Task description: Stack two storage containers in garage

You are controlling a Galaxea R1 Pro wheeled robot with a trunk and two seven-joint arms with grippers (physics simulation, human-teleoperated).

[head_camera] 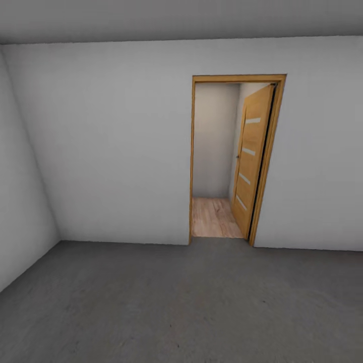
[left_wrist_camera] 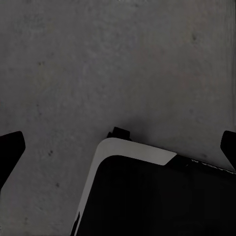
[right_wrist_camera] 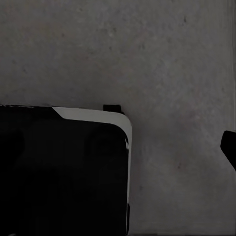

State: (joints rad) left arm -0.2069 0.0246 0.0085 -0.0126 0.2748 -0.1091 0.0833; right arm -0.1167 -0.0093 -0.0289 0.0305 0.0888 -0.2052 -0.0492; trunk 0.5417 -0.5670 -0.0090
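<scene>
The grey floor (head_camera: 176, 307) of the garage is being faced by the head view, with an open wooden door (head_camera: 252, 161) and, beyond it, a strip of light plank flooring (head_camera: 214, 217); the robot is judged to be in transit. Both wrist views are being pointed down at the floor beside the robot's dark base (left_wrist_camera: 157, 196), apparently because the arms are being carried low. The left pincer (left_wrist_camera: 118, 147) is being held released and empty, with its dark fingertips (left_wrist_camera: 10, 147) set wide apart; of the right pincer a single fingertip (right_wrist_camera: 229, 145) is being shown, so its state cannot be told. No container is being shown, so where the containers are cannot be told.
</scene>
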